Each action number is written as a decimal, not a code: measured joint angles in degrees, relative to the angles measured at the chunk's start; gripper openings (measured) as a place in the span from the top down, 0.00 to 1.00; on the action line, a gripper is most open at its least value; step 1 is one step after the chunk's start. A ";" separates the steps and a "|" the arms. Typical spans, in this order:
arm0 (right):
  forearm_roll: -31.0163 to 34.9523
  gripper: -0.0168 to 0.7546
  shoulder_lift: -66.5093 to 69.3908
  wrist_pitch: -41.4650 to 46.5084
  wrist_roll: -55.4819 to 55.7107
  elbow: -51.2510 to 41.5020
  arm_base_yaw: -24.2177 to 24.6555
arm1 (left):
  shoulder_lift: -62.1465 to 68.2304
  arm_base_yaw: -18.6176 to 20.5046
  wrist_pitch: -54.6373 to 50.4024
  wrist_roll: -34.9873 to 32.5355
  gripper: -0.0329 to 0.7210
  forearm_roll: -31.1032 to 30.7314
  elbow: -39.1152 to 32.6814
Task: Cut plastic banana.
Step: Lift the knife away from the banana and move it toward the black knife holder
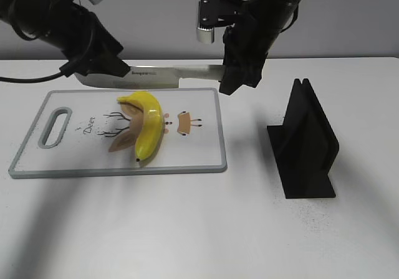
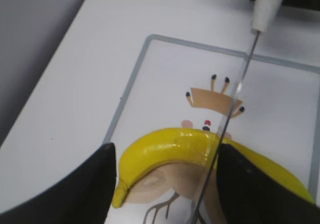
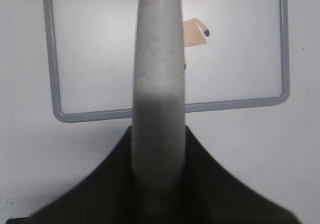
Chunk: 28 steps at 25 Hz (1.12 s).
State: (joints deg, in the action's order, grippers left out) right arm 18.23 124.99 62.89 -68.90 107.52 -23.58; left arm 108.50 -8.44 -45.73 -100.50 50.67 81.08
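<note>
**Knife held by the handle over the banana, cut not yet made**

The knife (image 1: 168,73) hung level above the far edge of the cutting board (image 1: 75,160), blade edge down. The right gripper (image 1: 240,73) was clamped on the grey handle; the right wrist view showed the handle (image 3: 159,84) running straight out btwn closed jaws. The left gripper (image 1: 100,64) sat at the blade's tip end; its two dark fingers (image 2: 95,184) stood apart either side of the thin blade (image 2: 220,134), and they weren't pinching it.

The banana (image 1: 146,126) lay on the board near its middle, curved, over the printed deer drawing. In the left wrist view the blade line crossed the banana approx mid-length, w/ no visible cut in the peel.

Doing the step well, as a judgement: the blade should come down square to the board, both ends dropping together so it doesn't tilt or skid off the rounded plastic. The crossing point near the fruit's middle looked right; a slow press beats a chop, since the banana could roll on its curve.

Count: 1 knife, 1 banana, 1 cutting board, 1 black knife stand (image 1: 305,142) standing well to the right, 2 grippers.
</note>
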 joint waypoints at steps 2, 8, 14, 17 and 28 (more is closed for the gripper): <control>0.00 0.77 0.00 -0.50 0.32 0.12 0.05 | -0.72 0.00 1.89 1.08 0.12 1.50 -0.04; 0.00 0.77 -0.19 -0.29 0.28 0.12 -0.02 | -4.75 0.00 6.60 12.08 0.12 2.46 -0.04; -0.05 0.77 -0.34 2.81 0.28 2.76 -0.02 | -9.19 0.00 12.46 32.42 0.12 -5.99 -0.04; 0.01 0.77 -0.36 5.93 3.82 5.36 -0.02 | -10.49 0.11 13.10 45.51 0.14 -14.50 -0.04; -1.92 0.77 -0.96 6.88 37.06 10.56 -0.02 | -11.51 5.70 -8.67 81.15 0.17 -38.51 7.91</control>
State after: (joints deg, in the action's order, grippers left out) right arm 16.32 124.03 69.77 -31.84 118.09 -23.60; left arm 96.99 -2.74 -54.40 -19.35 12.16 88.98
